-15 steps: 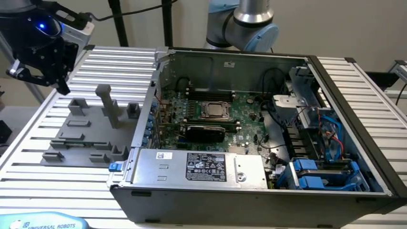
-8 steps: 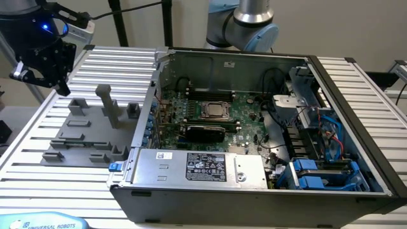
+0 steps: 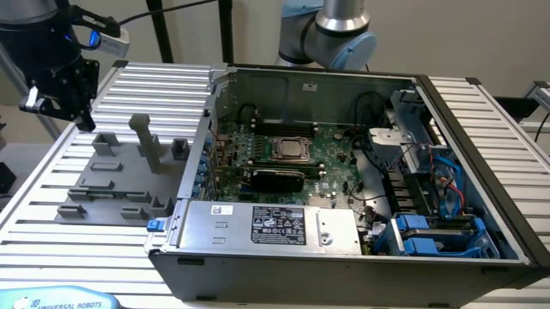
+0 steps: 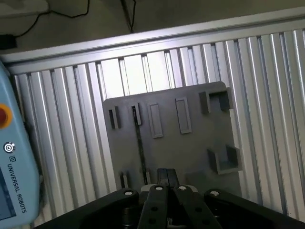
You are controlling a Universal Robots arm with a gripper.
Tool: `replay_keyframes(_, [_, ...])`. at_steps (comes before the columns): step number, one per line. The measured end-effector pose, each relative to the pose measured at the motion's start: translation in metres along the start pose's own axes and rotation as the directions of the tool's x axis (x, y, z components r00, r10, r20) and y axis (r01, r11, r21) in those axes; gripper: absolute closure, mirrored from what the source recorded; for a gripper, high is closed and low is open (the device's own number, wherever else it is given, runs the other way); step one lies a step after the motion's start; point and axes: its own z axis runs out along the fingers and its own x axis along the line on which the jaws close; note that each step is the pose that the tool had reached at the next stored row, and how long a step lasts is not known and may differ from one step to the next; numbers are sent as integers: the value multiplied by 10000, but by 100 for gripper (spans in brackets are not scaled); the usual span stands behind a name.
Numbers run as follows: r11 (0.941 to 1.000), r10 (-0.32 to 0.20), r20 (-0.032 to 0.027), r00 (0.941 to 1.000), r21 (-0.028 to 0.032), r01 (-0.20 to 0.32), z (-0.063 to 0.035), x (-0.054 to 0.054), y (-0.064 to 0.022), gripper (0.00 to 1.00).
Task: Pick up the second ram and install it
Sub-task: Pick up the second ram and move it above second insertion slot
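Gripper (image 4: 167, 175), fingers pressed shut, hangs pointing down over the grey fixture tray (image 4: 190, 152) beside the open computer case (image 3: 344, 270).

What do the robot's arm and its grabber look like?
The arm is a round silver-grey tube with a pale blue cap on its joint. The gripper is black and made of blocky pieces, with little shiny silver screws on it.
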Motion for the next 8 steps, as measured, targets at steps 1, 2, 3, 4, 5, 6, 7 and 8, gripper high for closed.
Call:
replay_keyframes(1, [9998, -179, -9, 9998, -3, 179, 6, 0, 0, 89])
replay_keyframes(2, [9994, -360, -16, 9994, -4, 360, 14, 0, -1, 89])
replay_keyframes(3, [9985, -539, -24, 9985, -6, 539, 22, 0, -1, 89])
replay_keyframes(4, [9974, -724, -32, 9974, -9, 724, 29, 0, -2, 89])
replay_keyframes(5, [9961, -885, -40, 9961, -13, 885, 35, 1, -2, 89])
replay_keyframes(6, [9947, -1026, -46, 9947, -14, 1026, 42, 1, -2, 89])
replay_keyframes(7, [9934, -1146, -50, 9934, -15, 1146, 48, 3, -2, 89])
replay_keyframes(8, [9922, -1248, -56, 9922, -18, 1248, 52, 7, -3, 89])
